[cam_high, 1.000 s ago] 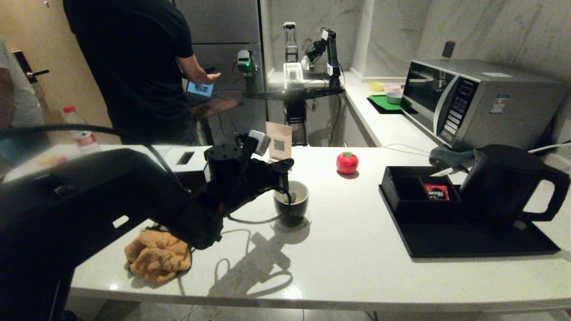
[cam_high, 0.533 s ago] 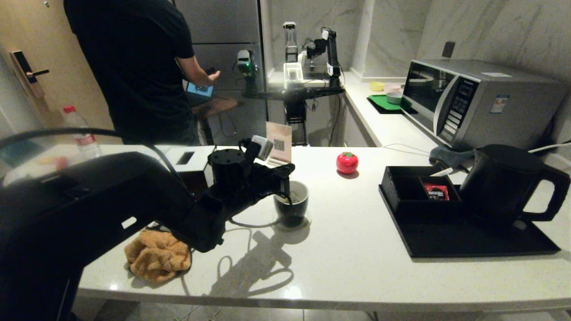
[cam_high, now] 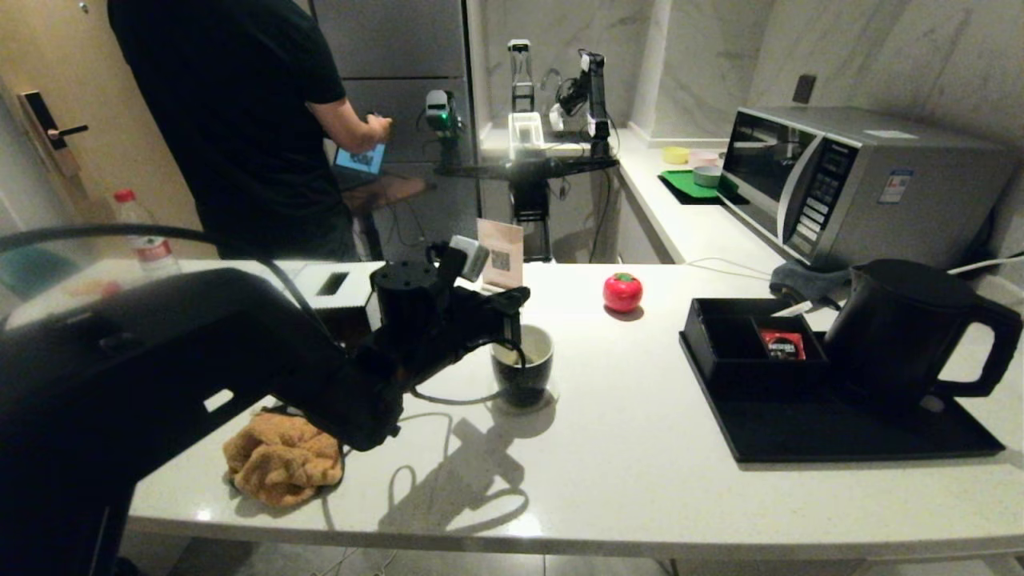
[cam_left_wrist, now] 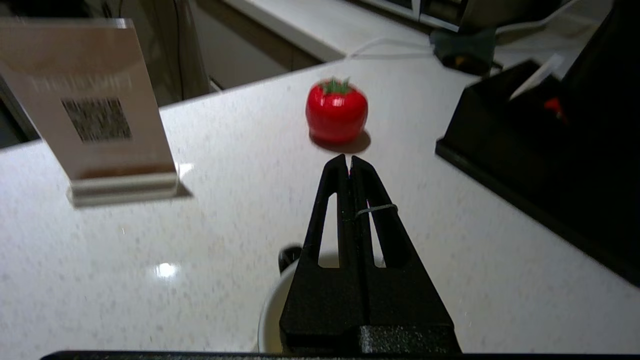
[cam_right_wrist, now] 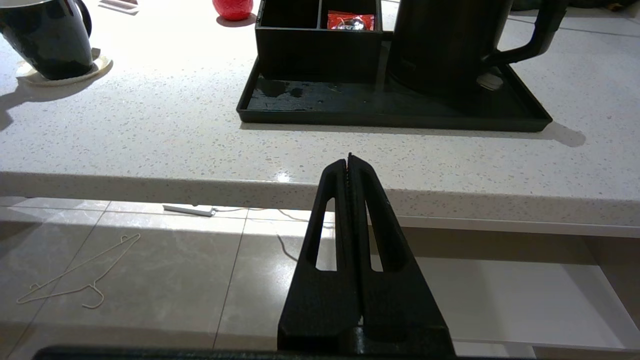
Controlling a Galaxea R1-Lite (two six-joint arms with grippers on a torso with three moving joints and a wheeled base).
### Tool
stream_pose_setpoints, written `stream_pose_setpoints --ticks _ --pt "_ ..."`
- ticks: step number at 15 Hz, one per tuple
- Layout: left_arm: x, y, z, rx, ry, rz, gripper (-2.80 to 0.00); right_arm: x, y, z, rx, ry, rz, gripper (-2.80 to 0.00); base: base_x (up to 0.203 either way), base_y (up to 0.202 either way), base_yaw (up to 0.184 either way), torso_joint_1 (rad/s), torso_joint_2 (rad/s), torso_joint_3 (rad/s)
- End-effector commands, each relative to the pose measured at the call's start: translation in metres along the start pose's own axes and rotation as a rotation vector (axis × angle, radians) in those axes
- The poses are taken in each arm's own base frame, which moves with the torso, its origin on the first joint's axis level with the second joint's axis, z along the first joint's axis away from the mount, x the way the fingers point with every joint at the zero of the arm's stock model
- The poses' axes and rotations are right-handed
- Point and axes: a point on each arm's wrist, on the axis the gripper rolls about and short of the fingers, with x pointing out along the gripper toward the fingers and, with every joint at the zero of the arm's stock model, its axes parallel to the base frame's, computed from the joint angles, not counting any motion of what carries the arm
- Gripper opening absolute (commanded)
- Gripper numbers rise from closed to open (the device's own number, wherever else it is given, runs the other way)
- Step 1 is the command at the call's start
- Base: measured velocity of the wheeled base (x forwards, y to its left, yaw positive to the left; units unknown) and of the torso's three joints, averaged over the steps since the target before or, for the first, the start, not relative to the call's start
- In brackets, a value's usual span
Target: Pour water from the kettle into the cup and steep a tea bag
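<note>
The black cup (cam_high: 524, 370) with its white inside stands on a coaster at mid-table. My left gripper (cam_high: 520, 298) hovers just over its rim, shut on a thin string (cam_left_wrist: 377, 208) that loops over one finger and drops into the cup. In the left wrist view the white cup rim (cam_left_wrist: 270, 310) peeks out under the gripper (cam_left_wrist: 348, 161); the tea bag and any water are hidden there. The black kettle (cam_high: 904, 328) stands upright on the black tray (cam_high: 840, 436) at the right. My right gripper (cam_right_wrist: 349, 159) is shut and empty, parked in front of the table's front edge.
A red tomato-shaped object (cam_high: 622, 292) sits behind the cup. A black compartment box (cam_high: 724, 340) holding a red packet (cam_high: 782, 344) is on the tray. An orange cloth (cam_high: 280, 460) lies front left, a QR sign (cam_high: 500, 252) at the back. A person stands beyond the table.
My left gripper dipped slightly over the cup and has come up a little again, still holding the string. The person behind has shifted. The right arm has not moved.
</note>
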Motion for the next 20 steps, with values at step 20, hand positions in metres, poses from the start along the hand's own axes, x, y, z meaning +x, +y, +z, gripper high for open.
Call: stream_pose_setpoints --ticks 20 --pt "-0.022 0.002 -0.036 -0.006 0.017 0.008 -2.8 0.0 0.0 0.0 0.0 0.002 0.001 -2.8 0.0 0.0 0.0 0.0 0.0 0.0"
